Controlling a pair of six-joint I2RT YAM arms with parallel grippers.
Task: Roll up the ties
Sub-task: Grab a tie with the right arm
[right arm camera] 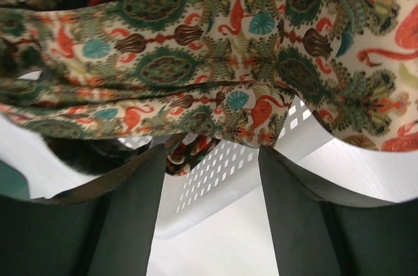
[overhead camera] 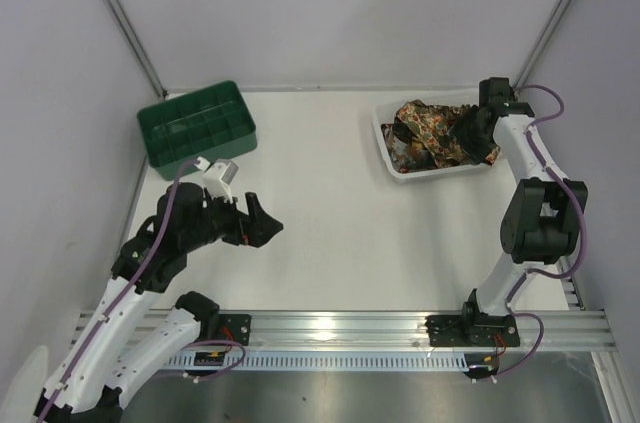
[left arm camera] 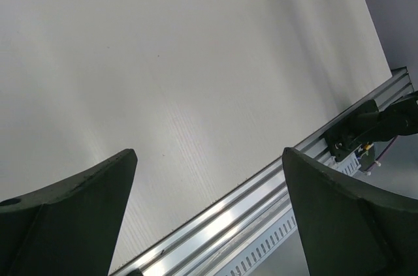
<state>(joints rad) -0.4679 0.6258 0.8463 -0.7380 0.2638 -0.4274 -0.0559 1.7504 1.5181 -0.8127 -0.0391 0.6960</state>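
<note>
Several ties [overhead camera: 430, 128] with paisley prints in brown, green and red lie heaped in a white tray [overhead camera: 440, 175] at the back right. My right gripper [overhead camera: 468, 138] hovers over the tray's right part. In the right wrist view it [right arm camera: 210, 151] is open, with a cream tie printed with red birds [right arm camera: 196, 61] draped just past the fingertips and nothing between the jaws. The tray's perforated wall [right arm camera: 222, 178] shows below the tie. My left gripper [overhead camera: 262, 226] is open and empty above bare table at the left; the left wrist view shows it [left arm camera: 209, 152] wide open.
A green compartmented crate [overhead camera: 197, 123] stands at the back left. An aluminium rail [overhead camera: 340, 328] runs along the near edge and shows in the left wrist view [left arm camera: 248, 204]. Grey walls enclose the white table [overhead camera: 320, 203].
</note>
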